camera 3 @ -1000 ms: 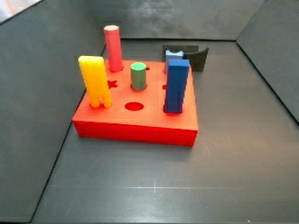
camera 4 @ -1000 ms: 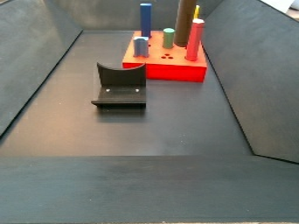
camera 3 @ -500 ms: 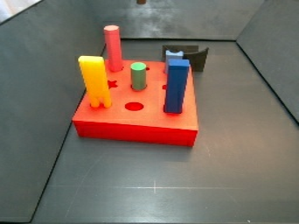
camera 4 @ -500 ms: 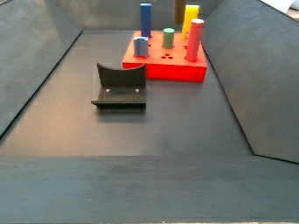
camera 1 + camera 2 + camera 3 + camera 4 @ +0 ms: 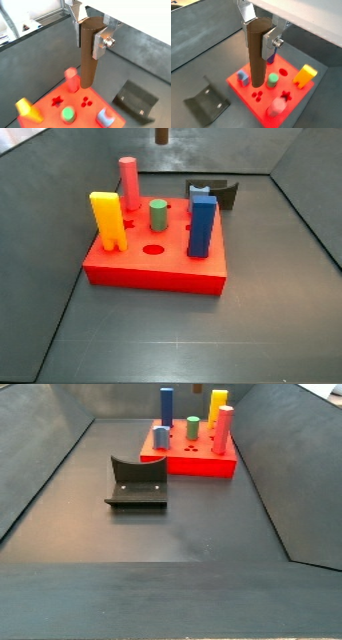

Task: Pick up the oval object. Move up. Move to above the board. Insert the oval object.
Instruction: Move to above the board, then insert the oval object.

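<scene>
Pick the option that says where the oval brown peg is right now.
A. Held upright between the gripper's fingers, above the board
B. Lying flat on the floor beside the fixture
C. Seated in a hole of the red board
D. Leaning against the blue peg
A. In both wrist views the oval object hangs upright, clamped in the gripper, with the board below it.

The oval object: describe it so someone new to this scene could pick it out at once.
Start at the red board on the dark floor, then look above it to the gripper. The oval object hangs upright between its silver fingers, clear of the board. It is the only dark brown peg; the others stand in the board, brightly coloured.
</scene>
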Robot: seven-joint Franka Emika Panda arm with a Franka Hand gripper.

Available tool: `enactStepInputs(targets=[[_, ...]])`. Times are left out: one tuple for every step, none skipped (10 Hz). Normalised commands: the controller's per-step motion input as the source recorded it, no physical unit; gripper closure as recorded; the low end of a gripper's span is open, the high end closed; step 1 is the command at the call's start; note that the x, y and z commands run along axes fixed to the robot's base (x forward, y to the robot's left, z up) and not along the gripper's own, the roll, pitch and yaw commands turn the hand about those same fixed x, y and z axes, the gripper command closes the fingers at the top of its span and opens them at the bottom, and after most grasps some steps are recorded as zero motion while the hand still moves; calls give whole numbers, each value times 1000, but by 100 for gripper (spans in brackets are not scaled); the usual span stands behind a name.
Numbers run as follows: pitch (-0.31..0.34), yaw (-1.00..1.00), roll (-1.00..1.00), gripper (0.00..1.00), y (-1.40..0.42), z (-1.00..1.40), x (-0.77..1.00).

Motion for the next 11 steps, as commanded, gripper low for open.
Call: enactStepInputs(targets=[[115,10,-3,100,-1000,50,122],[117,11,2,100,-1000,54,132],[121,10,-2,100,-1000,57,144],[130,10,1,100,-1000,67,165],[138,13,9,100,-921,68,173],[140,12,17,100,-622,54,149],[126,10,26,100,-374,36,122],[95,9,35,100,-201,27,78],[0,0,0,100,0,-11,-54],[-9,34,0,100,-66,0,0],[64,0,1,100,0,-46,0]])
